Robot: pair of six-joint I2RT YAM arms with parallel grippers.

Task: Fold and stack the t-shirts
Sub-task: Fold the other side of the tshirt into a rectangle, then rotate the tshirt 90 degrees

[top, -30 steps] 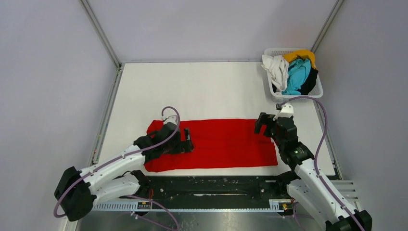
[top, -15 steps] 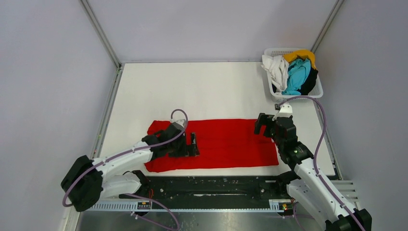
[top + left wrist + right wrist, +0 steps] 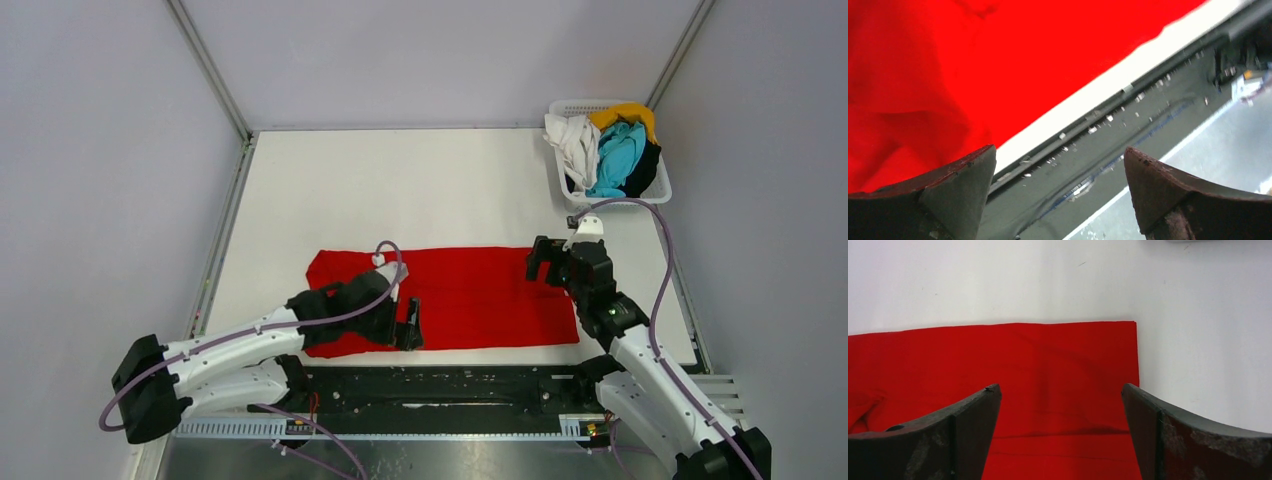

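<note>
The large red t-shirt [image 3: 470, 290] lies flat as a long folded strip across the near part of the white table. My left gripper [image 3: 411, 325] is open and empty over the shirt's near edge, left of centre. The left wrist view shows red cloth [image 3: 973, 60] to the upper left of the gripper [image 3: 1060, 165]. My right gripper [image 3: 540, 262] is open and empty, just above the shirt's right end. The right wrist view shows the shirt's far right corner [image 3: 1048, 360] ahead of the gripper [image 3: 1060, 395]. White [image 3: 575, 145], turquoise [image 3: 615, 155], yellow [image 3: 625, 115] and black [image 3: 645, 165] t-shirts sit crumpled in the basket.
The white lattice basket [image 3: 660, 190] stands at the table's far right corner. A black mounting rail [image 3: 450, 385] runs along the near table edge, also in the left wrist view [image 3: 1128, 125]. Grey walls enclose the table.
My left gripper has moved right and toward the shirt's near edge, turning to face the rail. The right arm has barely moved. The shirt lies the same.
</note>
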